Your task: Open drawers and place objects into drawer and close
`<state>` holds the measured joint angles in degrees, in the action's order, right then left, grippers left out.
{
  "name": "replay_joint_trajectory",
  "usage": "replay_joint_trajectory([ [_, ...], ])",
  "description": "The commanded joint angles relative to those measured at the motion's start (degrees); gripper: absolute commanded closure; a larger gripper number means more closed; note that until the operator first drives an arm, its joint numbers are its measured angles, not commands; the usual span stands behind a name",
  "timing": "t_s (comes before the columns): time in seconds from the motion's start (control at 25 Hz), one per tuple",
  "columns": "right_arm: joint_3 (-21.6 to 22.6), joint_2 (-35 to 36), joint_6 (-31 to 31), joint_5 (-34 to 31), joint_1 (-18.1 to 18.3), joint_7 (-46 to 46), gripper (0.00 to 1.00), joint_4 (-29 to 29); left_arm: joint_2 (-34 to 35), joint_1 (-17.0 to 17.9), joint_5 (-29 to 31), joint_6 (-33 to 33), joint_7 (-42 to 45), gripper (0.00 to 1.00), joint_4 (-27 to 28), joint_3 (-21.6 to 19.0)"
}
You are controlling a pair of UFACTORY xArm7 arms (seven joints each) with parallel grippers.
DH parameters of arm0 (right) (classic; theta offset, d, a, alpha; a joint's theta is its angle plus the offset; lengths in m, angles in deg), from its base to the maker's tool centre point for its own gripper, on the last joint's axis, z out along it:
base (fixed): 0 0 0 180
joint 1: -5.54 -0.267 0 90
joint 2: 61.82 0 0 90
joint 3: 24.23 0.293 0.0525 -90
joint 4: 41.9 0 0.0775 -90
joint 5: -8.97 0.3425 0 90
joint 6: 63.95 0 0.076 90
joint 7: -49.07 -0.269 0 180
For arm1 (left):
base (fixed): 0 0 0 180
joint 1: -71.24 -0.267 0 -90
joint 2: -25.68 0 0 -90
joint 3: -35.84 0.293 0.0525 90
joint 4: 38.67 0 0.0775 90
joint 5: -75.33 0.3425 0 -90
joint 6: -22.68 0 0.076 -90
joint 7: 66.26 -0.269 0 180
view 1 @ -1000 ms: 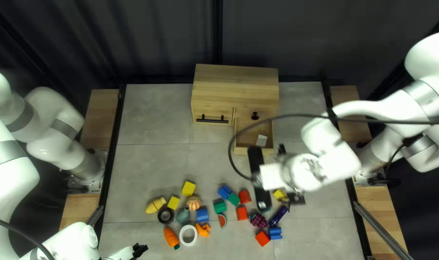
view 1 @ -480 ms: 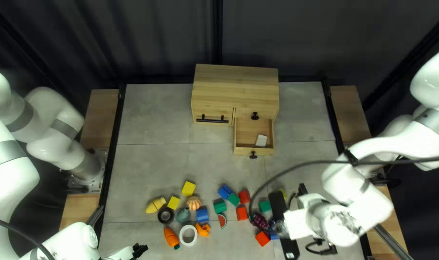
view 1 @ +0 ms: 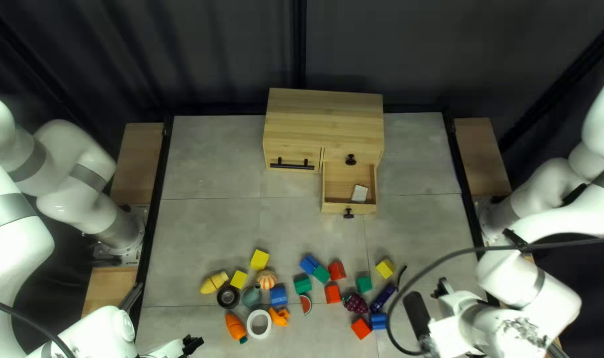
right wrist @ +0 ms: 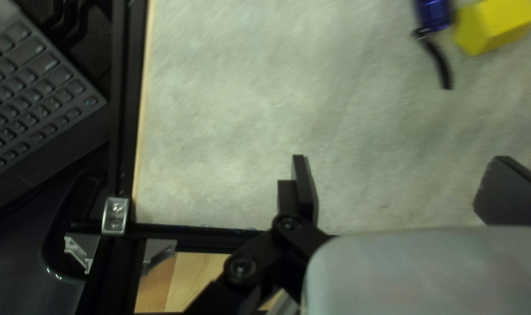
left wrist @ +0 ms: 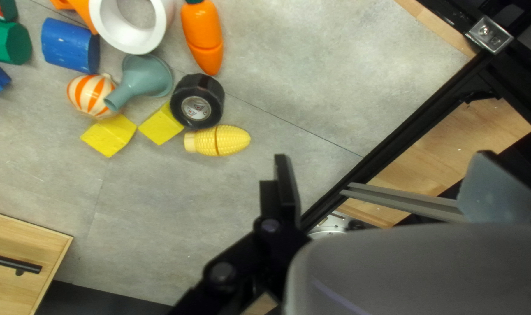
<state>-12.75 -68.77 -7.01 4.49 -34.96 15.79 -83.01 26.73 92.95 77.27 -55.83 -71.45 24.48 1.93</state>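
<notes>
The lower right drawer (view 1: 363,208) of the wooden cabinet (view 1: 325,109) stands open on the far tabletop (view 1: 209,225), a small white object (view 1: 359,193) inside. The right arm (view 1: 514,331) has swung clear toward the near right, leaving room to add something or push it closed. Its end effector (right wrist: 401,160) is open and empty; so is the left end effector (left wrist: 384,156), at near left. Toys lie across the near side, including a yellow block (view 1: 385,268) and corn (view 1: 214,282). A looping cable (view 1: 448,258) might snag there.
</notes>
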Motion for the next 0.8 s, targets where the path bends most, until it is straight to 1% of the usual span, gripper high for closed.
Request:
replay_joint_trajectory([
  [0.04,0.9,0.2,-3.6,1.5,-1.3,2.2,0.00,3.1,0.0,0.0,0.0,0.0,0.0,0.00,0.0,0.0],
  [0.2,0.7,-0.9,-5.6,2.3,-1.2,1.6,0.00,5.9,0.0,0.0,0.0,0.0,0.0,0.00,0.0,0.0],
  [0.56,0.7,-1.0,-5.6,2.4,-1.2,1.4,0.00,6.0,0.0,0.0,0.0,0.0,0.0,0.00,0.0,0.0],
  [0.6,0.7,-1.0,-5.6,2.4,-1.2,1.4,0.00,6.0,-1.3,-0.6,-0.3,0.8,-0.3,0.00,1.2,0.6],
  [0.8,0.7,-1.0,-5.6,2.4,-1.2,1.4,0.00,6.0,-8.2,-1.7,3.7,4.4,2.3,0.00,6.4,2.5],
])
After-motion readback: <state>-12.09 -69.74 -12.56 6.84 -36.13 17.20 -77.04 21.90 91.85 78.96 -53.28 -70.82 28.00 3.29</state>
